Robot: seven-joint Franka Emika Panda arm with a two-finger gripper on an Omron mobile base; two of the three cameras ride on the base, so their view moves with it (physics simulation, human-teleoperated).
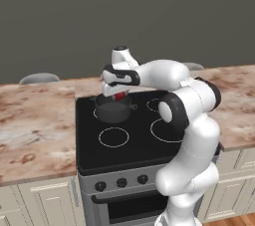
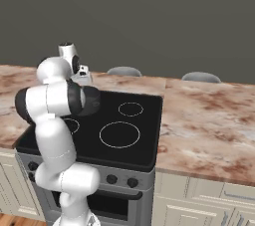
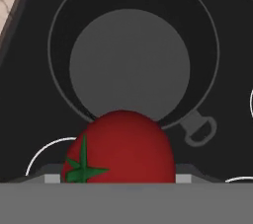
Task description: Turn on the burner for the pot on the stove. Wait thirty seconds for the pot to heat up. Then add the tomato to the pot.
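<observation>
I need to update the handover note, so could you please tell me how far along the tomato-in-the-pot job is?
Done: the glossy red tomato has been picked up and sits in the claw. In hand: the claw holds it directly above the small round dark grey metal pot on the black glass stove; the pot's inside looks bare. Left: releasing the tomato into the pot. Whether the burner is on cannot be told.

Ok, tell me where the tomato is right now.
The tomato sits in the pincer, held above the pot on the stove's back-left burner; the left base view shows it as a red spot over the pot's rim.
</observation>
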